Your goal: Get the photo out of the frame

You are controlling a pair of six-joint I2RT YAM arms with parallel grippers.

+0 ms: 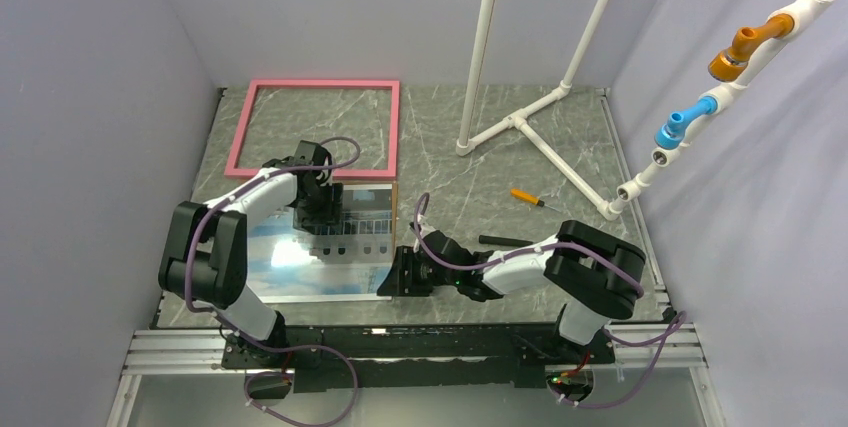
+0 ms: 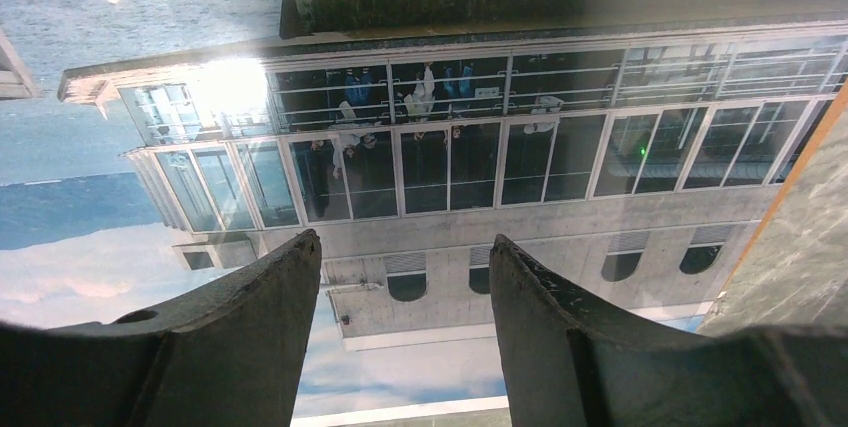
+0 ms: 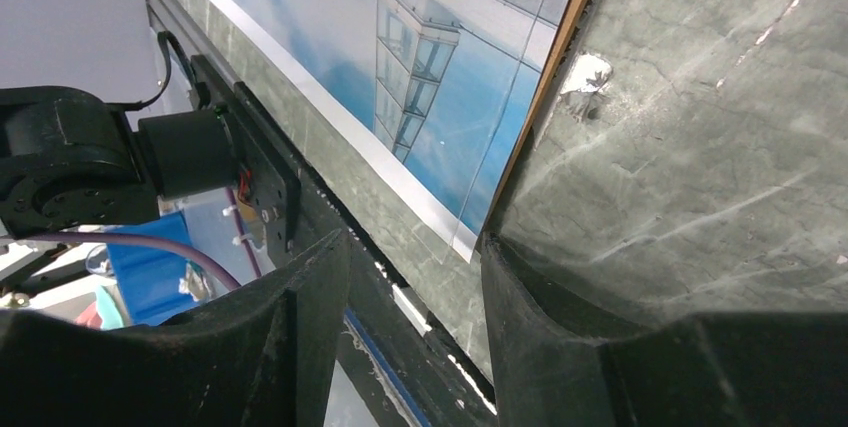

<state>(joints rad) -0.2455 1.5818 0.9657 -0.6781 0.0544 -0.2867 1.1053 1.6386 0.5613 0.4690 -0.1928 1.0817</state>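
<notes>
The thin pink rectangular picture frame (image 1: 323,83) lies flat at the far left of the grey-green marble table (image 1: 450,197), and the marble shows through its opening. The large glossy photo (image 1: 290,262) of a glass-fronted building under blue sky lies outside of it, flat on the table just in front of the frame's near side, between the two arms.

Only the top view shows both things together. It also shows an orange-handled screwdriver (image 1: 527,197) and a white pipe stand (image 1: 520,122) well apart to the right.

The left wrist view gives what the top view cannot. The left gripper (image 2: 403,247) hangs over the building's rows of windows with its two dark fingers spread, and nothing is between them except the print below. A bright glare sits on the print.

The right wrist view shows the right gripper (image 3: 412,242) at the photo's near right corner, fingers also parted and closed on nothing. The corner of the print appears in the gap. I cannot tell if a finger touches it. Here a thin brown board edge (image 3: 548,87) runs along the photo's right side, and a small white scuff (image 3: 585,75) marks the marble just beside it
</notes>
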